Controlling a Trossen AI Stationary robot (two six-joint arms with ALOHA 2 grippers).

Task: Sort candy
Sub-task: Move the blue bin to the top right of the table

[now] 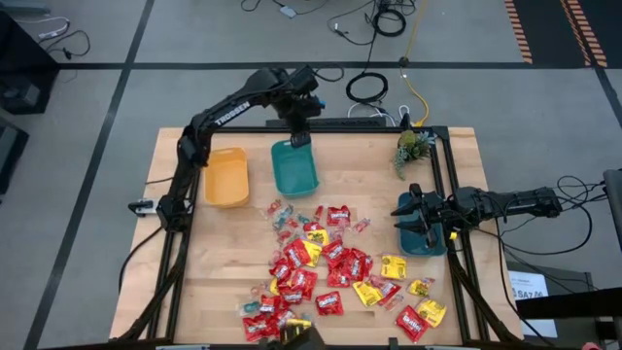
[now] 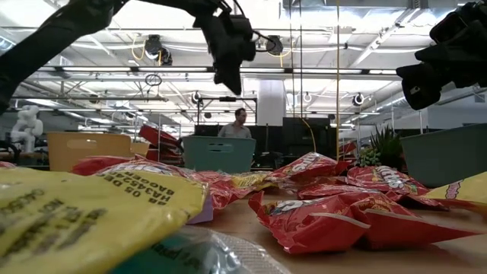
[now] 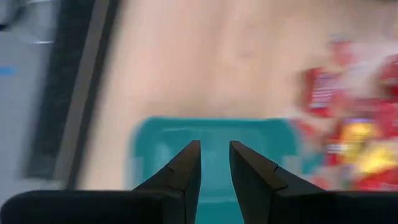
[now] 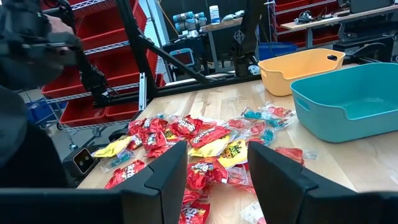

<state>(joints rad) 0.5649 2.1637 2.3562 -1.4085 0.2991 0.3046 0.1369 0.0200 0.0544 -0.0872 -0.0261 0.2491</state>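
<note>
The candy lies in a loose pile of red and yellow packets and small clear-wrapped pieces on the near half of the wooden table, also seen in the right wrist view. My left gripper hangs above the far end of the middle teal bin, pointing steeply down. In its wrist view the fingers stand a little apart with only the bin's teal floor showing between them. My right gripper waits open and level at the table's right edge, above a second teal bin, with nothing between its fingers.
A yellow bin stands left of the middle teal bin at the table's far side. A small green plant sits at the far right corner. Black frame rails run along the table's left and right edges. A person stands in the room beyond.
</note>
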